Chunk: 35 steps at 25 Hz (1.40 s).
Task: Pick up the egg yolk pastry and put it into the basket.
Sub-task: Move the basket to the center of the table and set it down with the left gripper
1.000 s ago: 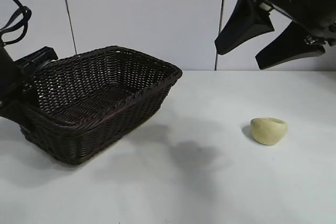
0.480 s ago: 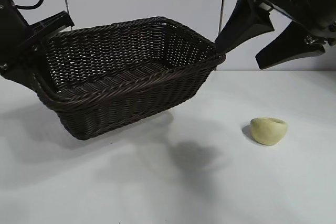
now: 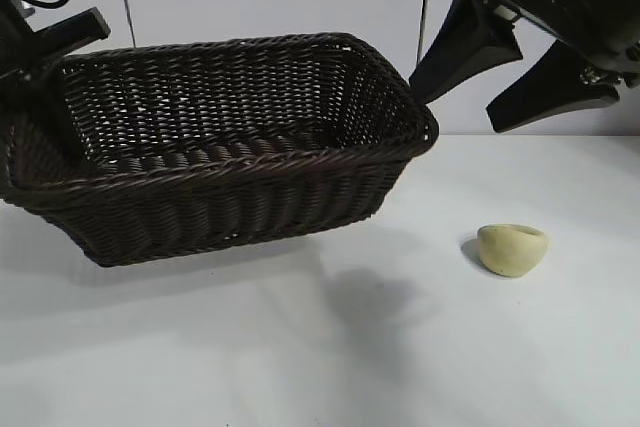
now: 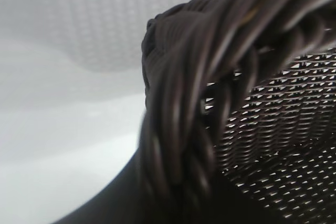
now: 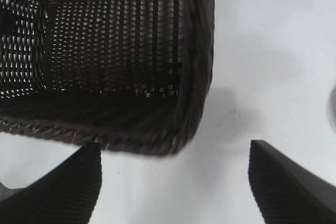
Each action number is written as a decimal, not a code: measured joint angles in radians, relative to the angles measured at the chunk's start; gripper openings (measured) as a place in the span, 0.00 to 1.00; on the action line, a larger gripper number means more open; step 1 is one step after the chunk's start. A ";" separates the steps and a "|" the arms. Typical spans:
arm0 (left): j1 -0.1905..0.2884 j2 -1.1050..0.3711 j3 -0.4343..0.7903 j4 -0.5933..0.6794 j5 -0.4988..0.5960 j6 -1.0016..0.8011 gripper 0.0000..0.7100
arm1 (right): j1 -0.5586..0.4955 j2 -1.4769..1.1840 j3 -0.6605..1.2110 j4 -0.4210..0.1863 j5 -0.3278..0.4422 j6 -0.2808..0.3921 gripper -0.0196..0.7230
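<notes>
— Pastry first: where is the egg yolk pastry (image 3: 512,248)?
— Exterior view: alone on the white table (image 3: 330,347), flat face up, well apart from the basket (image 3: 220,172), which hangs tilted above the tabletop. The left gripper (image 3: 40,57) pinches its left rim; the right gripper (image 3: 505,72) hovers above the pastry, spread wide.
— Left wrist view?
— Braided rim fills it, clamped.
— Right wrist view?
— Basket's end below, fingers (image 5: 286,184) wide, holding nothing.
</notes>
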 joint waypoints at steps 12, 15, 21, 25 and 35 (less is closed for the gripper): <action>-0.034 0.078 -0.005 0.004 -0.073 0.059 0.14 | 0.000 0.000 0.000 -0.001 0.001 0.000 0.77; -0.034 0.103 -0.005 0.004 -0.093 0.062 0.14 | 0.000 0.000 0.000 -0.001 0.001 -0.001 0.77; -0.034 0.141 -0.005 0.004 -0.102 0.084 0.14 | 0.000 0.000 0.000 -0.002 0.001 -0.001 0.77; -0.034 0.149 -0.007 0.003 -0.116 0.086 0.14 | 0.000 0.000 0.000 -0.003 0.001 -0.001 0.77; -0.034 0.151 -0.008 -0.010 -0.115 0.090 0.63 | 0.000 0.000 0.000 -0.003 0.001 -0.001 0.77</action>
